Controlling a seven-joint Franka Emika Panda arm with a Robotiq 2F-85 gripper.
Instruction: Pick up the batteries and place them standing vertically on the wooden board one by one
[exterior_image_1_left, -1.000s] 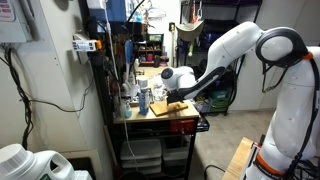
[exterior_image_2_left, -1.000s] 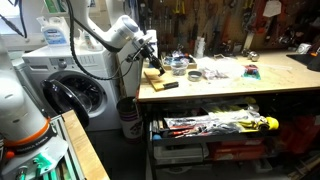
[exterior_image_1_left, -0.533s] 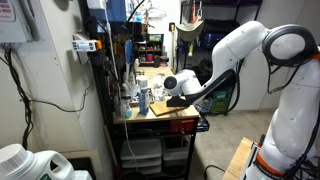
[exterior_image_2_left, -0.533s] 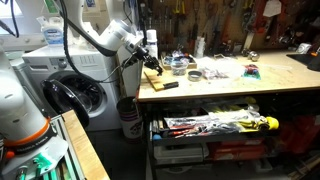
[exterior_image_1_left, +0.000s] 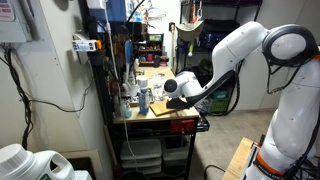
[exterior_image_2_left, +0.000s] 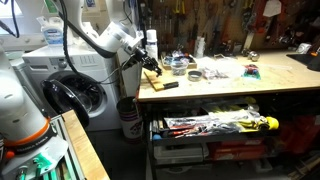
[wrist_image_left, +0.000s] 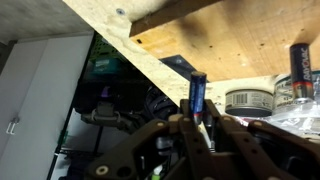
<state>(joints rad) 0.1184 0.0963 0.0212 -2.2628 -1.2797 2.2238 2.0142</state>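
Fingers (wrist_image_left: 180, 130) pinch an upright battery (wrist_image_left: 198, 92), arm (exterior_image_1_left: 230, 50) stretched toward the wooden board (exterior_image_1_left: 168, 109).

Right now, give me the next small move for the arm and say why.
Probably ease the battery over the wooden board and lower it upright: the fingers are shut on it, its length runs along them, and the board lies close by them at the table's end.

A washing machine (exterior_image_2_left: 70, 90) stands just beside the counter (exterior_image_2_left: 265, 82). An open drawer of tools (exterior_image_2_left: 215, 125) sits beneath the counter, and a white bottle (exterior_image_2_left: 200, 46) stands toward its back.
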